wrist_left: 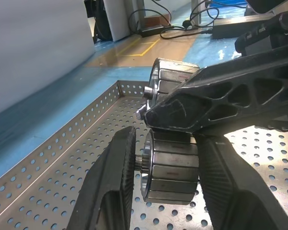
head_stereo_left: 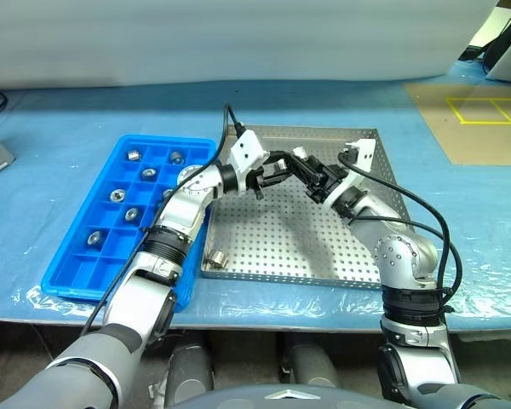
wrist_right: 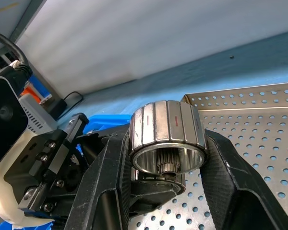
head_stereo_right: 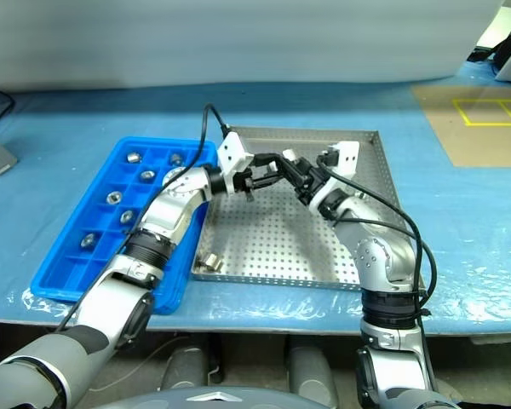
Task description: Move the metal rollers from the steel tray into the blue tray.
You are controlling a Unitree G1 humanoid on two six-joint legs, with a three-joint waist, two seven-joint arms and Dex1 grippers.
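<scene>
1. Two metal rollers meet in the air above the far middle of the steel tray. One roller is pinched between the fingers of the right gripper; its ribbed side carries thin red marks too small to read.
2. The second roller sits just under the first, between the fingers of the left gripper. Those fingers are partly open around it, but whether they truly grip it I cannot tell.
3. The two grippers point at each other, tips touching or nearly so.
4. One more roller lies alone in the near left corner of the steel tray.
5. The blue tray sits just beside the steel tray's left rim and holds several rollers in separate compartments, mostly along its far half.
6. Both trays rest on a blue table.
</scene>
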